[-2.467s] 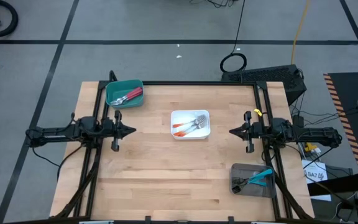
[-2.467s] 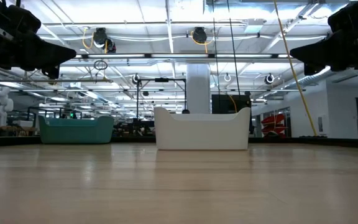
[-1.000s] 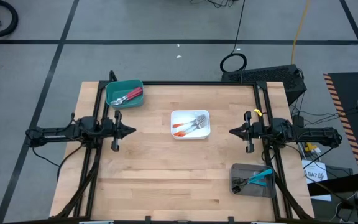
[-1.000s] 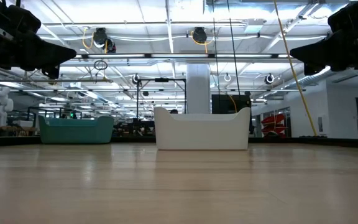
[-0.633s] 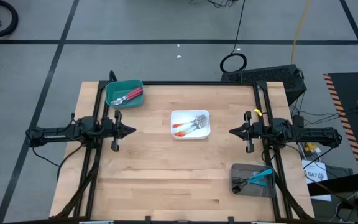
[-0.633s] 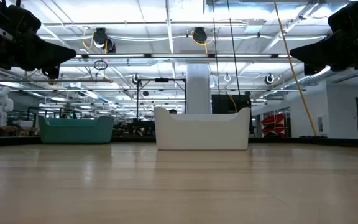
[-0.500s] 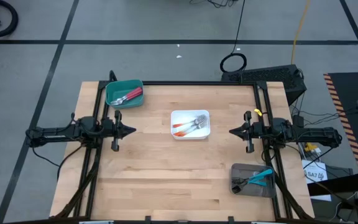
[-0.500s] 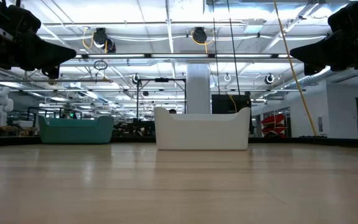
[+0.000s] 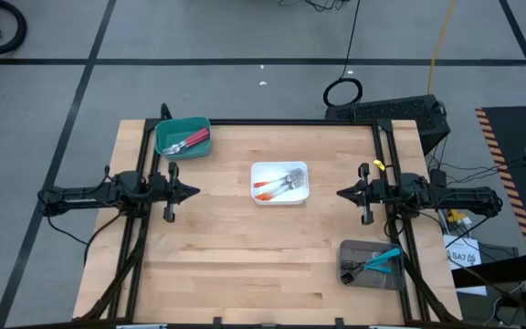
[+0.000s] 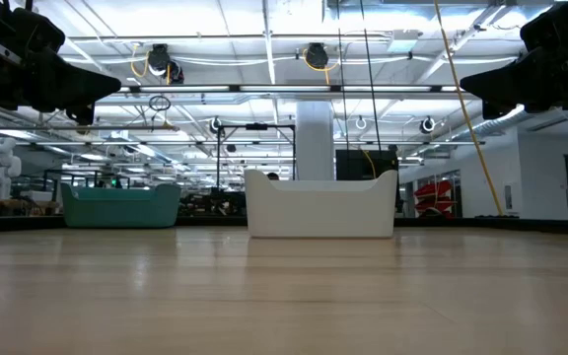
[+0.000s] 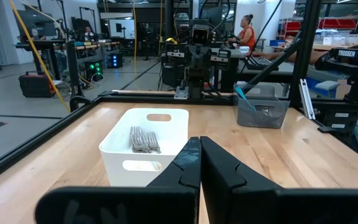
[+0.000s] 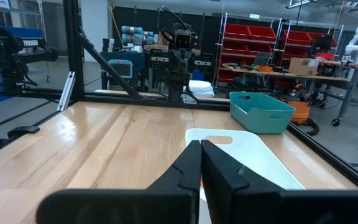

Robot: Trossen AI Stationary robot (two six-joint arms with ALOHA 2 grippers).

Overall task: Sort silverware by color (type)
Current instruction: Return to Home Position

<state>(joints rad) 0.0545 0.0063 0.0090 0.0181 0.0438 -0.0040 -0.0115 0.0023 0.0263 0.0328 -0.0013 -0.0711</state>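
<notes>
Silverware (image 9: 279, 184) lies in trays (image 9: 279, 164) — apart from left tool (image 9: 195, 192), right tool (image 9: 340, 193).

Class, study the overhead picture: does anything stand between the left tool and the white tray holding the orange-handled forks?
Nothing visible does. The left tool, shut, sits at the table's left side, and only bare wood of the table lies between it and the white tray with the orange-handled forks.
</notes>
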